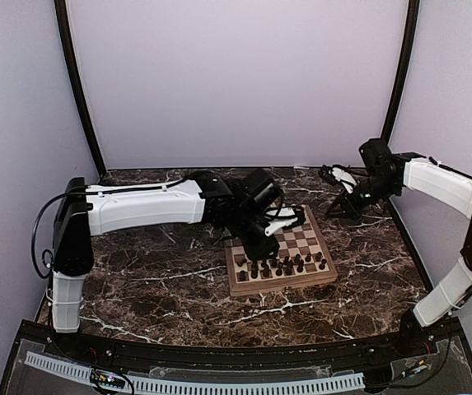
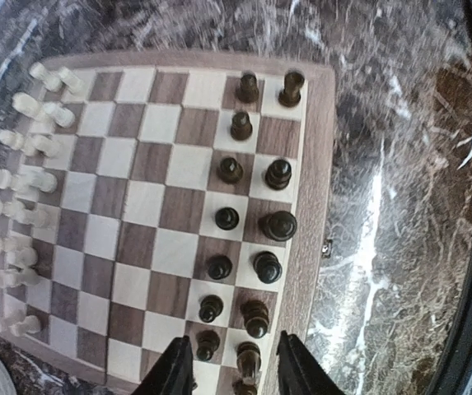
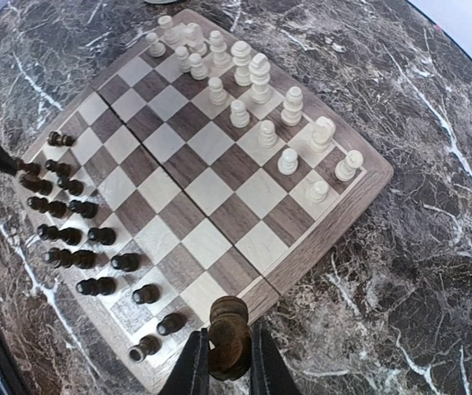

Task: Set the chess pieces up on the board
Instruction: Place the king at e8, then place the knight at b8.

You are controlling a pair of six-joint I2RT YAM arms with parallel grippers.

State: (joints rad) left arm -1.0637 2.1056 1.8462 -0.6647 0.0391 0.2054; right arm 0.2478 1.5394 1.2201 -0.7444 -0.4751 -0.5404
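Right tool [image 3: 228,346] is narrow, clamped on one dark piece [image 3: 229,321]. Its kind is unclear; its long axis seems to run along the fingers, base toward the tips. The tool hangs over the desk [image 3: 400,271], just off the board [image 3: 334,224]. The board lies ahead and to the left of it, with the nearest corner almost beneath. White pieces [image 3: 259,74] stand two ranks deep along the board edge far ahead of this tool. Dark pieces [image 2: 278,225] stand two ranks deep along the edge to its left. One gap shows in the dark back rank, apparently the second square from the end nearest the right tool, so a short reach ahead and left. Left tool [image 2: 234,350] is part open over the opposite end of the dark ranks. Its fingers [image 2: 174,370] straddle two standing dark pieces without visibly gripping either. Judgement: the right arm is the nearer one and already carries the piece. The move turns on bringing that piece upright over the gap without brushing its close neighbours.
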